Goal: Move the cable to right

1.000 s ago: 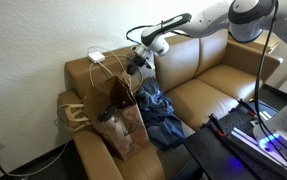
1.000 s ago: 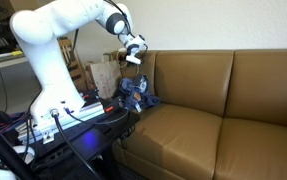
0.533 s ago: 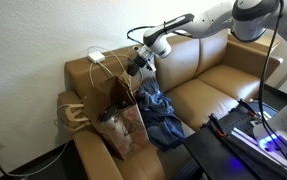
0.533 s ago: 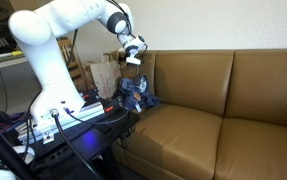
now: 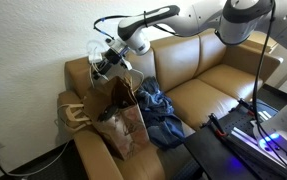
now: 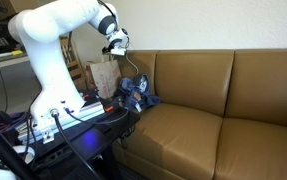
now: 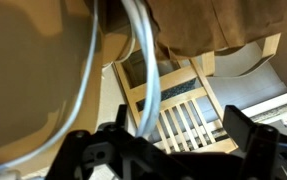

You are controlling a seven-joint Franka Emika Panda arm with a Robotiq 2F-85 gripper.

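Showing smooth tan leather, faintly glossy, on sofa (image 6: 218,90); matt creased brown paper on paper bag (image 5: 118,115); rough blue denim cloth on jeans (image 5: 163,118); smooth white plastic on cable (image 7: 151,75).

No text, label, brand, number or sign could be read in any of the views; everything was too small or too blurred to make out lettering.
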